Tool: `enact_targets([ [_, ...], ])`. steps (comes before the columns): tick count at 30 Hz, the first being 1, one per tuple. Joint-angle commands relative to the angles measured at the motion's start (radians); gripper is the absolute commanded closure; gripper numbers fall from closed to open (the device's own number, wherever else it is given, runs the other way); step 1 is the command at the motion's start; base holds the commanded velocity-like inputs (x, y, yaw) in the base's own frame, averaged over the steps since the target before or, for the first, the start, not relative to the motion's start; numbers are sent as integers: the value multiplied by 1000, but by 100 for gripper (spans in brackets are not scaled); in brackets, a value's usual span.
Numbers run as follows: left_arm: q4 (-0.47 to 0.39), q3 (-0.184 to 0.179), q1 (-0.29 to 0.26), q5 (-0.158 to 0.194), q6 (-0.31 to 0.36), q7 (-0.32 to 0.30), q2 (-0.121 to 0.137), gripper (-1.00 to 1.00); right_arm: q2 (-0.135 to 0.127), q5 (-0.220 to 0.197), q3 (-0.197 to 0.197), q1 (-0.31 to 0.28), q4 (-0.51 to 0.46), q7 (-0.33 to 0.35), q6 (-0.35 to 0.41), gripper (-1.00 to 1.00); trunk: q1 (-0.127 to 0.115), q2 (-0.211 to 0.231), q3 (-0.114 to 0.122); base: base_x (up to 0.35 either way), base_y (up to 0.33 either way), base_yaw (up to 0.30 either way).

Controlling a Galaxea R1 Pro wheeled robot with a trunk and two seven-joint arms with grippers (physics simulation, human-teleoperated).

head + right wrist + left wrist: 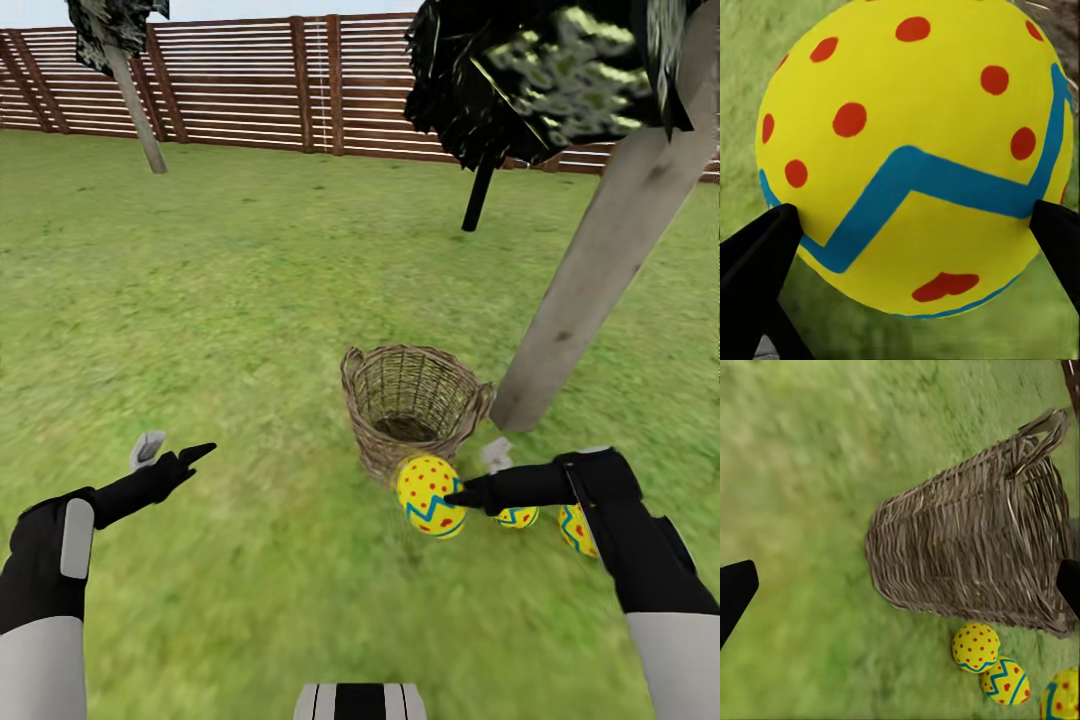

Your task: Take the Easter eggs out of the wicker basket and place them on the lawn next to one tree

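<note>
The wicker basket (410,400) stands upright on the lawn (200,300), and I see only weave inside it. It also appears in the left wrist view as the basket (967,555). My right gripper (470,478) is shut on one Easter egg (430,495) just in front of the basket. In the right wrist view that egg (907,157) sits between the gripper's (915,225) black fingers. Two more eggs (517,517) (575,528) lie on the grass beside it, partly behind my right arm, near the foot of the tree (600,260). My left gripper (185,448) hangs open over the grass.
The brown slat fence (250,80) closes the back of the garden. A thin black-trunked tree (478,195) stands behind the basket and a slim-trunked tree (138,100) at the far left. Open grass spreads to the left and front.
</note>
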Motion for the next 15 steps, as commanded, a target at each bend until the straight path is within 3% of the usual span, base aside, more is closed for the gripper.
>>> enact_targets([
  [1, 0, 2, -1, -4, 2, -6, 1, -100, -2, 74, -1, 1, 0, 7, 8, 100, -1, 0, 3, 0, 0, 0],
  [3, -1, 2, -1, -4, 0, -6, 2, -100, -1, 241, -1, 3, 2, 6, 6, 100, -1, 0, 11, 0, 0, 0],
  [5, -1, 2, -1, -4, 0, -5, 1, -100, -3, 314, -2, 4, 3, 3, 6, 100, -2, 1, 19, 0, 0, 0],
  [7, -2, 2, -1, -5, -1, -6, 2, -100, -6, 343, -11, 4, 3, -13, 5, 100, -3, 1, 26, 0, 0, 0],
  [9, -3, 3, -1, -4, -3, -7, 1, -100, -6, 367, -52, 4, 1, -65, 5, 100, -3, 1, 26, 0, 0, 0],
  [11, -3, 4, -1, -1, -5, -11, 0, -100, -5, 374, -81, 4, -7, -125, 6, 100, -3, 1, 26, 0, 0, 0],
  [15, -2, 5, -1, 0, -6, -12, -1, -100, -3, 375, -163, 4, -16, -147, 5, 100, -3, 1, 26, 0, 0, 0],
])
